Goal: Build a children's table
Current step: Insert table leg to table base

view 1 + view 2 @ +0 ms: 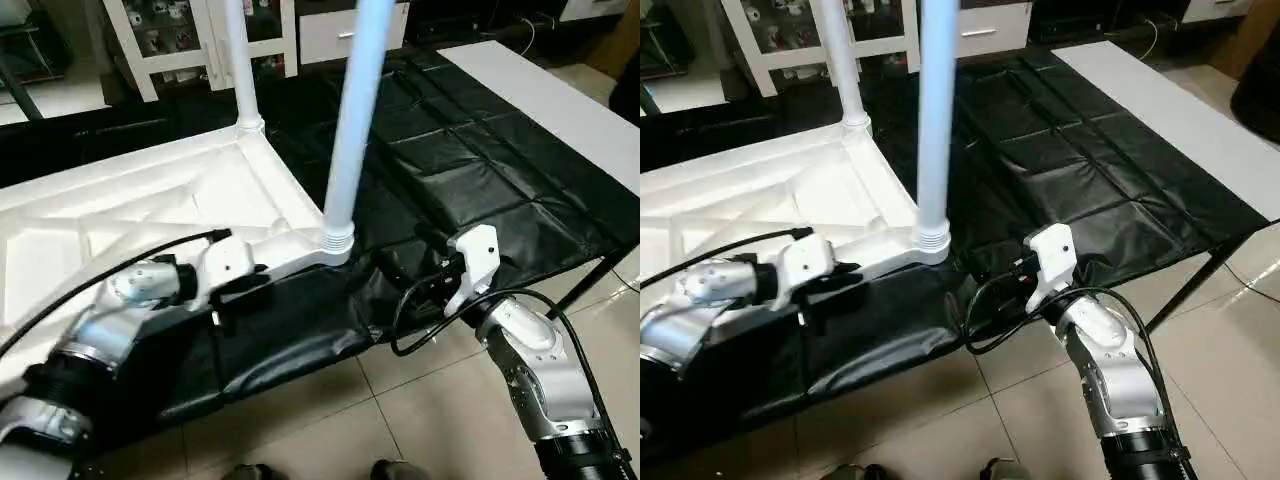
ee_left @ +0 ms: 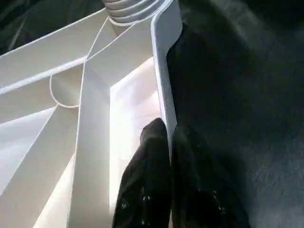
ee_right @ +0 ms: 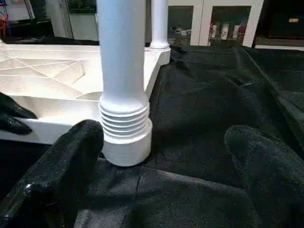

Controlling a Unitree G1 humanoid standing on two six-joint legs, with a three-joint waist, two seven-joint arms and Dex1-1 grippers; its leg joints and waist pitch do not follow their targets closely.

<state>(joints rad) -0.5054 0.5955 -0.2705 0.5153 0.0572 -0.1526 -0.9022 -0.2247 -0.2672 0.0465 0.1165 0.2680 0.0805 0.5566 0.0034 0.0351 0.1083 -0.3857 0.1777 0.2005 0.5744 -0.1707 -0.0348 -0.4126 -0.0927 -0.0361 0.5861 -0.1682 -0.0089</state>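
Head: tabletop (image 1: 150, 200) upside down on black mat (image 1: 480, 170), two legs (image 1: 355, 120) upright in its right-side corner sockets | Left wrist: left gripper (image 2: 169, 142) pinches tabletop's near rim, one finger each side | Right wrist: right gripper (image 3: 164, 166) gapes wide, empty, just short of near leg's threaded base

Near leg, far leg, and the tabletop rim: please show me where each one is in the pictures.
near leg (image 1: 352, 130), left eye view, middle of its upright tube
far leg (image 1: 240, 70), left eye view, lower tube above its socket
tabletop rim (image 2: 161, 71), left wrist view, thin edge wall
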